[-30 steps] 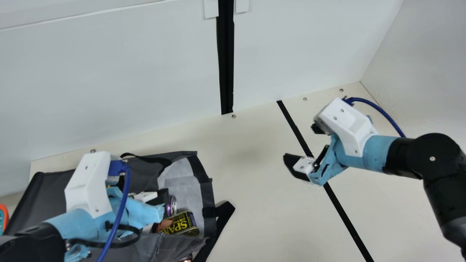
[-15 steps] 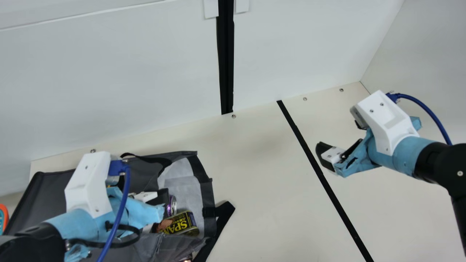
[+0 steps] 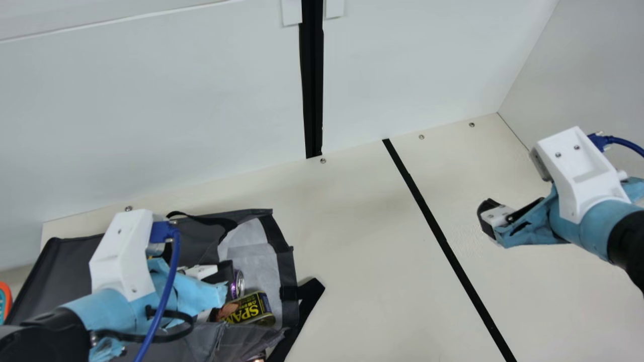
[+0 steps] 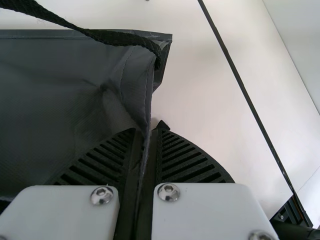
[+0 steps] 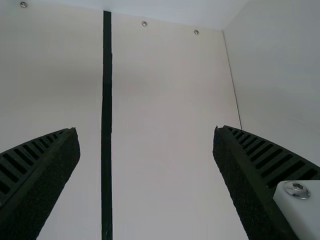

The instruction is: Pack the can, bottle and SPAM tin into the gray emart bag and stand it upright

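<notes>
While the gray fabric bag (image 3: 65, 264) lies at eight o'clock, pinched by the black-fingered left gripper (image 4: 148, 130), the matching right gripper (image 5: 145, 130) has backed off toward three, spread wide. Boxy yellow-lettered SPAM tin (image 3: 251, 310) and round purple can (image 3: 238, 284) are inside, so uprighting's probably next imo.

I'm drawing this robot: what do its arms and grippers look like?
The left arm and right arm are black, partly wrapped in light blue, each with a white housing and blue cable. The left gripper and right gripper have black ribbed fingers, white mounts and silver screws.
</notes>
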